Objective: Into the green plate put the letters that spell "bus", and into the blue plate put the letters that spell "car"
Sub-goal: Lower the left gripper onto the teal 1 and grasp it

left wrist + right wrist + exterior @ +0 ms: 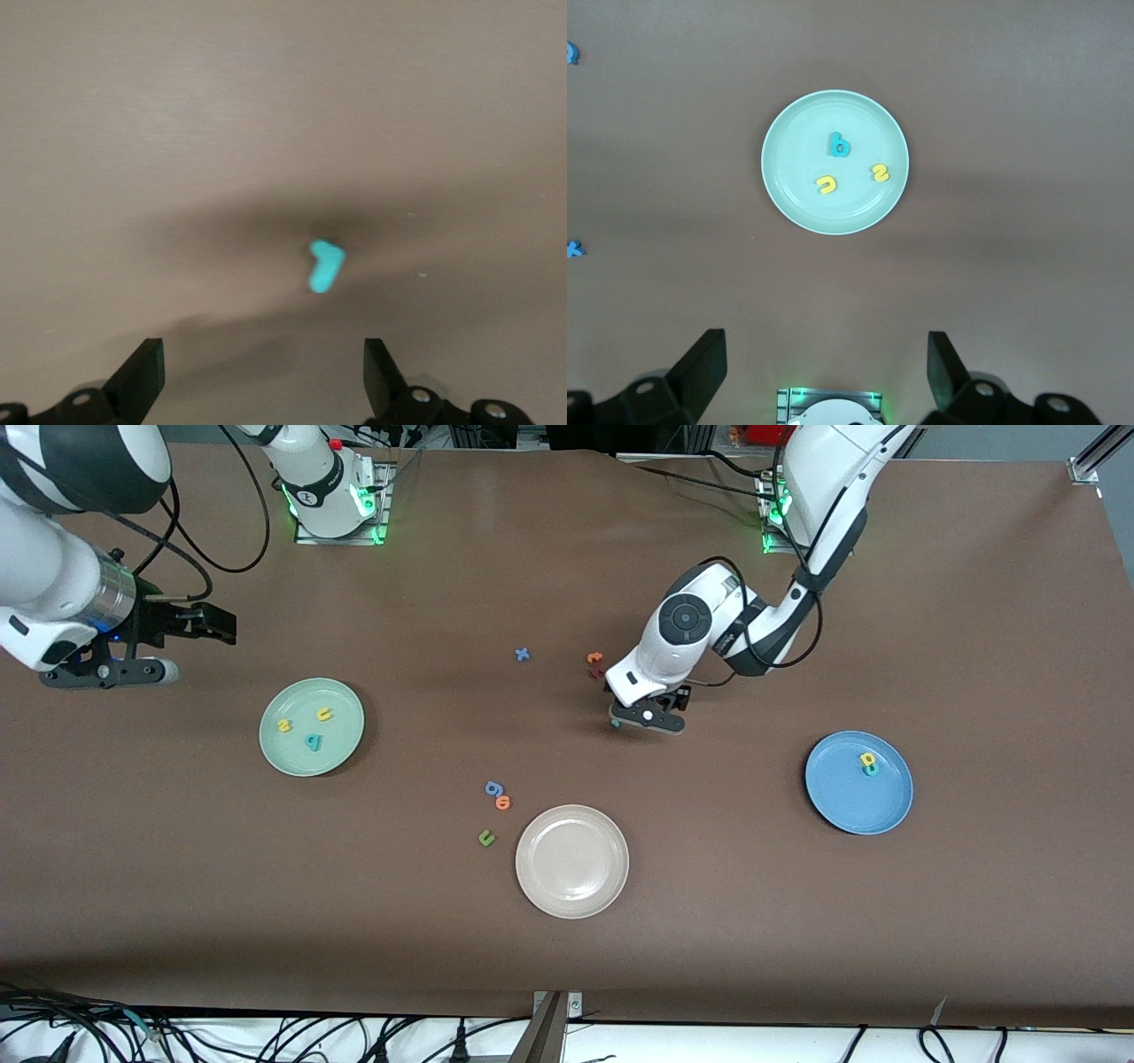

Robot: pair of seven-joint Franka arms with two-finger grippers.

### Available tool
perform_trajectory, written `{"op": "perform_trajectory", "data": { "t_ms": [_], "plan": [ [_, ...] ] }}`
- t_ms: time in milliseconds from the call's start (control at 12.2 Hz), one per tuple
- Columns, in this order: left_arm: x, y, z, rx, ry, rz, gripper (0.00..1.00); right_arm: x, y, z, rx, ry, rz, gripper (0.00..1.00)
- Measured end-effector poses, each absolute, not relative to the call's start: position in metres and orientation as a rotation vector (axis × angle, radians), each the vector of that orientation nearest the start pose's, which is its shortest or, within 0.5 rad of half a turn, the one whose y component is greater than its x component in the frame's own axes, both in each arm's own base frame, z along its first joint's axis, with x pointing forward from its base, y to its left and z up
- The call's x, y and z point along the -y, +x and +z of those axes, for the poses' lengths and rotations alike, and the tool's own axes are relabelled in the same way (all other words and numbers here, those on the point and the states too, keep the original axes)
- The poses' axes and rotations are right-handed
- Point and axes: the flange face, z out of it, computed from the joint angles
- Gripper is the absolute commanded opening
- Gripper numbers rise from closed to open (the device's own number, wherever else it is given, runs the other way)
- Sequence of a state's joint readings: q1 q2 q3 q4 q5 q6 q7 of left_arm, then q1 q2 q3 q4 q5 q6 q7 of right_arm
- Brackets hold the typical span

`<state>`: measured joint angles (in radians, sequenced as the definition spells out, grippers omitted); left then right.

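Observation:
The green plate [292, 755] lies toward the right arm's end and holds a teal "b" [313, 740], a yellow "u" [323, 713] and a yellow "s" [284, 725]. The right wrist view shows the same plate [796, 142] with its "b" [839, 144]. In the blue plate [849, 799] a yellow "a" [867, 759] touches a teal "c" [873, 770]. A thin teal "r" [325, 266] lies on the table just ahead of my left gripper [263, 381], which is open and empty, low over the table [645, 722]. My right gripper [215, 624] waits open and empty, raised [824, 372].
A beige plate [572, 861] sits nearer the front camera. Beside it lie a blue "g" [493, 787], an orange "o" [503, 802] and a dark green "u" [485, 837]. A blue "x" [522, 654] and an orange "t" [594, 658] lie close to the left gripper.

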<state>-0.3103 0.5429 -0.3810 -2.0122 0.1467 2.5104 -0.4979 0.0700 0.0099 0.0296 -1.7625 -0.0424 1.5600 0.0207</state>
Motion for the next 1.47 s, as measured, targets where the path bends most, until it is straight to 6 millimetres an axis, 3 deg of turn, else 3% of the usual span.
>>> {"op": "perform_trajectory", "data": {
  "t_ms": [245, 409, 572, 735, 981, 1471],
  "plan": [
    [0.396, 0.465, 0.204, -0.683, -3.110, -0.016, 0.97, -0.042, 0.537, 0.534, 0.110, -3.178, 0.280, 1.00],
    [0.397, 0.464, 0.201, -0.742, -3.076, -0.032, 0.89, -0.030, 0.543, 0.551, 0.073, -3.181, 0.198, 1.00],
    [0.396, 0.462, 0.193, -0.759, -3.070, -0.012, 0.88, -0.019, 0.545, 0.566, 0.039, -3.178, 0.146, 1.00],
    [0.399, 0.463, 0.190, -0.791, -3.060, -0.015, 0.82, -0.010, 0.543, 0.567, 0.003, -3.150, 0.159, 1.00],
    [0.410, 0.463, 0.187, -0.878, -3.014, -0.055, 0.80, -0.017, 0.545, 0.568, 0.021, -3.149, 0.140, 1.00],
    [0.412, 0.461, 0.176, -0.940, -2.970, -0.063, 0.67, -0.013, 0.545, 0.570, 0.010, -3.150, 0.129, 1.00]
  ]
}}
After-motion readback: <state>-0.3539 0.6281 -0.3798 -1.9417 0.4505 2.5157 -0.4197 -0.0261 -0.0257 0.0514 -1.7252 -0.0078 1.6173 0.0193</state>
